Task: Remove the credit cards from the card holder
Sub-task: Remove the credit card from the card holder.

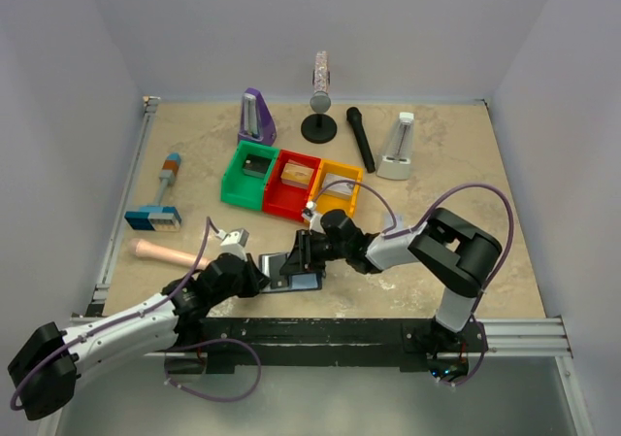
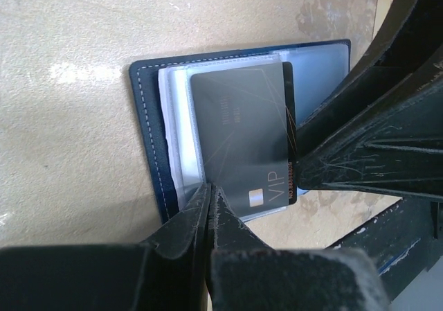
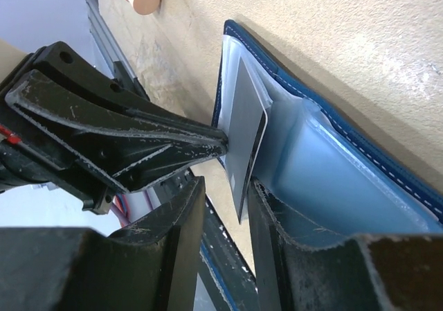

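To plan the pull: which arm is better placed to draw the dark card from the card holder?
Right. The right gripper has its open jaws on both sides of the dark card, while the left gripper is shut on the card holder.

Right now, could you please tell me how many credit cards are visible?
1: a dark card partly out of the open card holder; others may be hidden in its sleeves.

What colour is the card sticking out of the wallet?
Dark grey card with pale VIP lettering; clearest in the left wrist view.
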Available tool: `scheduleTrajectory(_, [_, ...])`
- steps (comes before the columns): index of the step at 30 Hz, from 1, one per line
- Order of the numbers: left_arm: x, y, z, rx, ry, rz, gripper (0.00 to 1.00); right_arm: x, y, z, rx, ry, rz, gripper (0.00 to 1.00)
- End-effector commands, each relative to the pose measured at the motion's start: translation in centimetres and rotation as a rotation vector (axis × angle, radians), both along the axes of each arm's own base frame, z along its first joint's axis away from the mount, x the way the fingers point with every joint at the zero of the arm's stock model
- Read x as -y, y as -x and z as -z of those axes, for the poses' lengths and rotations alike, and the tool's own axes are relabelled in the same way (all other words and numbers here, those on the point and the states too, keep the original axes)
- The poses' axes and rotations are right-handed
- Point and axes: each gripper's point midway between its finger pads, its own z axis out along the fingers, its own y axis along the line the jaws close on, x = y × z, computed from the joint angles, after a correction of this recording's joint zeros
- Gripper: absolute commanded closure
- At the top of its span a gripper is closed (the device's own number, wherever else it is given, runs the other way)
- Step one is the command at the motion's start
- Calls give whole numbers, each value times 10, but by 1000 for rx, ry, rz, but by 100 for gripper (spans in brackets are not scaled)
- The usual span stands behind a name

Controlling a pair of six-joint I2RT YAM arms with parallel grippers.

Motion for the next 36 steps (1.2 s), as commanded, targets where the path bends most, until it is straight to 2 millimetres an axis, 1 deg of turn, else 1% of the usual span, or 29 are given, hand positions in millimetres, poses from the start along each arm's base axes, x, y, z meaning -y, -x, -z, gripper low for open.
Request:
scheduleTrajectory(1, [17,-4,-15,51,82,49,100,-14,0,-14,21,-54,-48,64])
scheduleTrajectory(2, [17,-3,-13,46,80,55,99,-14,0,-13,17,-53,-46,64])
scheduleTrajectory(3, [22,-6,-21,70,110,61,99,-14,0,-13,15,-53,-49,64])
scheduleTrajectory(4, [23,-6,-21,73,115,66,99,-14,0,-12,16,-52,-48,64])
scheduleTrajectory(14, [27,-5,-22,74,126,81,99,-17,0,-10,2,-53,-55,63])
scheduleTrajectory(18, [20,-7,-23,86,114,51,99,-16,0,-9,-2,-50,-53,64])
scheduleTrajectory(19, [18,-9,-27,102,122,39,99,-15,0,-8,-2,-48,-52,63])
scheduleTrajectory(20, [12,-7,-22,92,99,28,99,-15,-1,-9,0,-50,-50,63])
scheduleTrajectory(24, [4,-9,-26,116,93,0,99,-16,0,-8,-3,-50,-50,63])
scheduleTrajectory(32, [-10,-9,-12,70,29,-67,100,-15,-1,-8,-1,-48,-45,63])
scheduleTrajectory(36, [-14,-9,-8,44,-14,-85,100,-14,0,-8,0,-46,-43,62])
